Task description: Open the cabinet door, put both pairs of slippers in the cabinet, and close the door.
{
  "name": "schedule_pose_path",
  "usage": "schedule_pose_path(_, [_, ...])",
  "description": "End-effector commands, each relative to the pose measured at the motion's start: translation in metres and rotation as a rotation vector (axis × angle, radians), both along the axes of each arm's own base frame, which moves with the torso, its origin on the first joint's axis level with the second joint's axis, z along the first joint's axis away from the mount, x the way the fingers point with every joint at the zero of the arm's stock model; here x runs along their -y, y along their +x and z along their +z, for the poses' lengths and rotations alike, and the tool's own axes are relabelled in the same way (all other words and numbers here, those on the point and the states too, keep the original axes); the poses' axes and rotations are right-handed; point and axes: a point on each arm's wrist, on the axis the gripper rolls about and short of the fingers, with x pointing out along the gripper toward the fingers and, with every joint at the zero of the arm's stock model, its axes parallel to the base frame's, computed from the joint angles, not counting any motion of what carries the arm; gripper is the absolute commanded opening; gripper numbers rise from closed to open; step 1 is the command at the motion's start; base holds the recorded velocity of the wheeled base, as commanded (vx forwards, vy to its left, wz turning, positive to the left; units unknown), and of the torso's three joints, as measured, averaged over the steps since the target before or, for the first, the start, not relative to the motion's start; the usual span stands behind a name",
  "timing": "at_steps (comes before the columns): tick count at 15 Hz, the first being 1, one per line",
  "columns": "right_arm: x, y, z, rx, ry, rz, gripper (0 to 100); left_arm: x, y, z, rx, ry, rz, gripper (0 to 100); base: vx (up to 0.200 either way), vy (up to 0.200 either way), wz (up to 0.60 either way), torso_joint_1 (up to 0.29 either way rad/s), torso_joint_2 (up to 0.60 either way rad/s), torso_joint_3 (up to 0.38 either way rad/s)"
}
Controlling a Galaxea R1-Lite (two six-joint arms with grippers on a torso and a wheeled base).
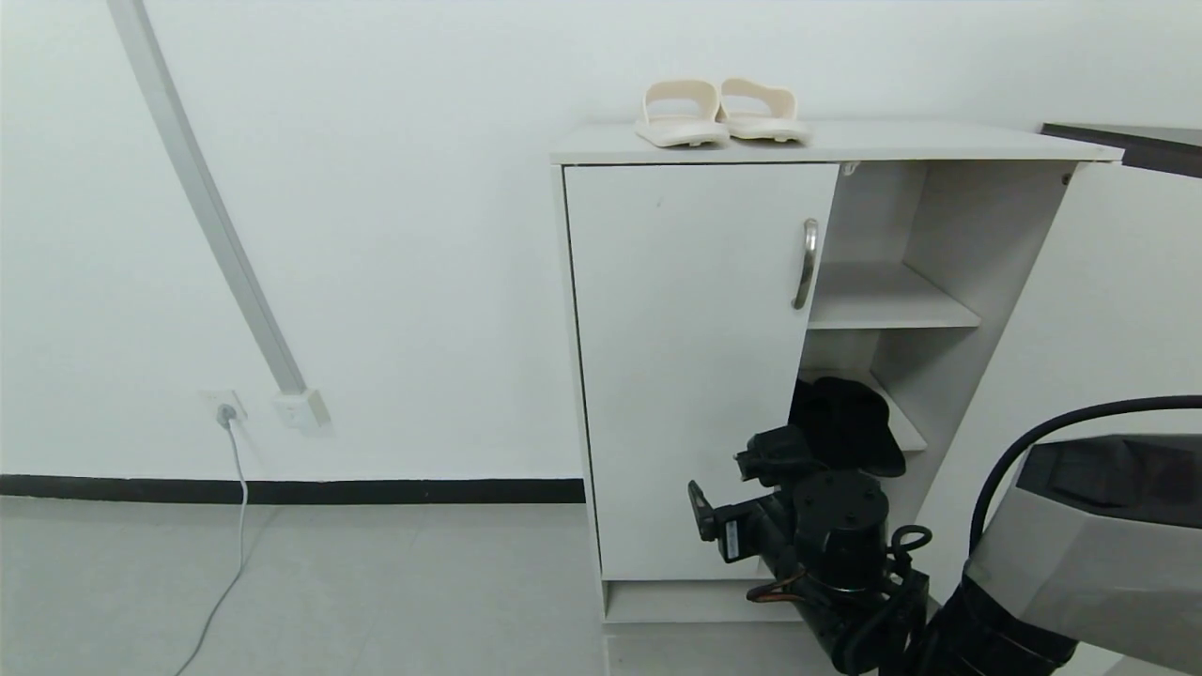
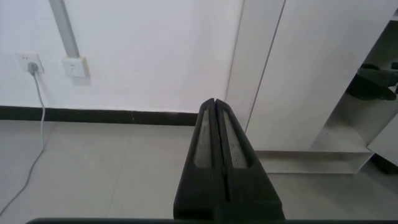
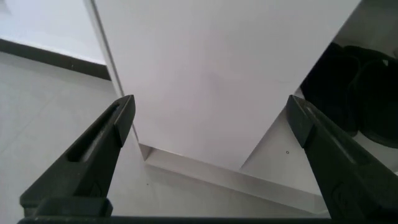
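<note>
A white cabinet (image 1: 836,141) stands against the wall. Its left door (image 1: 685,366) is closed, with a metal handle (image 1: 806,263), and its right door (image 1: 1099,300) is swung wide open. A pair of cream slippers (image 1: 718,113) sits on the cabinet top. A pair of black slippers (image 1: 845,432) (image 3: 360,93) (image 2: 373,81) lies on the lower shelf inside. My right gripper (image 1: 732,483) (image 3: 208,118) is open and empty, low in front of the closed door, just left of the black slippers. My left gripper (image 2: 214,102) is shut on nothing, low and left of the cabinet.
A wall socket (image 1: 225,410) with a grey cable running down to the floor and a slanted conduit (image 1: 207,207) are on the wall left of the cabinet. The grey floor (image 1: 329,582) there is open. A dark surface (image 1: 1146,141) shows behind the open door.
</note>
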Motion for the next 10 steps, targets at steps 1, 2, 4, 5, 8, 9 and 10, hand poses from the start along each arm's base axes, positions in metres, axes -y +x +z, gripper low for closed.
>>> schedule_pose_path(1, [0.0021, 0.0015, -0.0039, -0.008, -0.011, -0.007, 100, 0.0, 0.0001, 0.0, -0.001, 0.0, 0.0, 0, 0.0, 0.0, 0.0, 0.0, 0.0, 0.0])
schedule_pose_path(2, [0.0019, 0.0018, -0.0042, -0.008, -0.011, -0.007, 100, 0.0, 0.0001, 0.0, -0.001, 0.0, 0.0, 0, 0.0, 0.0, 0.0, 0.0, 0.0, 0.0])
schedule_pose_path(4, [0.0011, 0.0026, -0.005, -0.008, -0.012, -0.007, 100, 0.0, 0.0001, 0.0, -0.001, 0.0, 0.0, 0, 0.0, 0.0, 0.0, 0.0, 0.0, 0.0])
schedule_pose_path(5, [0.0009, 0.0028, -0.0048, -0.008, -0.012, -0.007, 100, 0.0, 0.0001, 0.0, -0.001, -0.002, 0.0, 0, 0.0, 0.0, 0.0, 0.0, 0.0, 0.0])
schedule_pose_path(8, [0.0007, 0.0031, -0.0068, -0.011, -0.016, -0.008, 100, 0.0, 0.0001, 0.0, -0.001, -0.002, 0.002, 0, 0.0, 0.0, 0.0, 0.0, 0.0, 0.0])
schedule_pose_path(9, [0.0004, 0.0033, -0.0072, -0.012, -0.017, -0.007, 100, 0.0, 0.0001, 0.0, -0.001, -0.002, 0.002, 0, 0.0, 0.0, 0.0, 0.0, 0.0, 0.0])
schedule_pose_path(10, [0.0004, 0.0033, -0.0072, -0.012, -0.017, -0.007, 100, 0.0, 0.0, 0.0, 0.0, -0.002, 0.002, 0, 0.0, 0.0, 0.0, 0.0, 0.0, 0.0])
